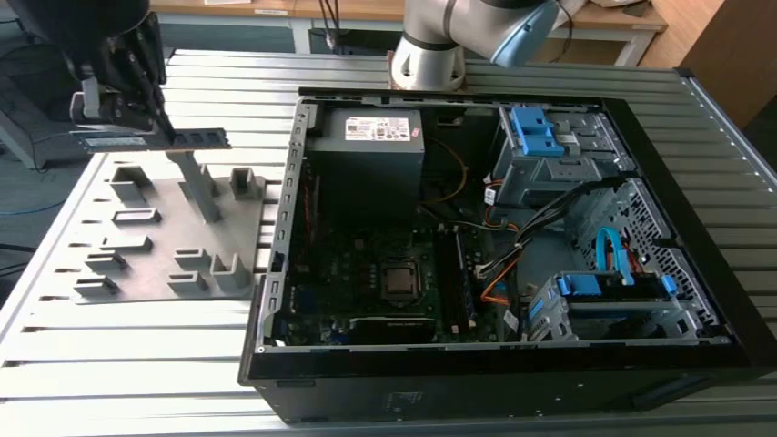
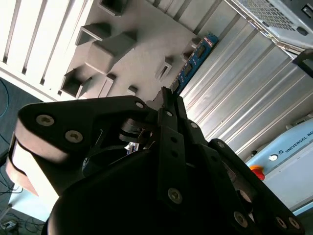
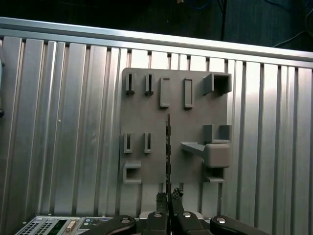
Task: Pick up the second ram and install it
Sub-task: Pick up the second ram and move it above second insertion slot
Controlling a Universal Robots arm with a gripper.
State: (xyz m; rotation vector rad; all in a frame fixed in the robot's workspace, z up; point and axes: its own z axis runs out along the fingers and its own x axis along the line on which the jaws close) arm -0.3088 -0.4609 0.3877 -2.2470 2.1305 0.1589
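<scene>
Gray plastic tray (image 1: pixel 146 273) lay on the ribbed metal tabletop (image 1: pixel 134 364) beside the open computer case (image 1: pixel 486 387). Above the tray, clear of its upright blocks, hung the second ram (image 1: pixel 200 138), roughly level. The hand (image 1: pixel 156 135) was closed on it, fingers flat against the board. In the first wrist view the ram (image 3: pixel 168 142) showed edge-on over the tray. A good carry probably called for a firm, square pinch, a level board and no twisting.
</scene>
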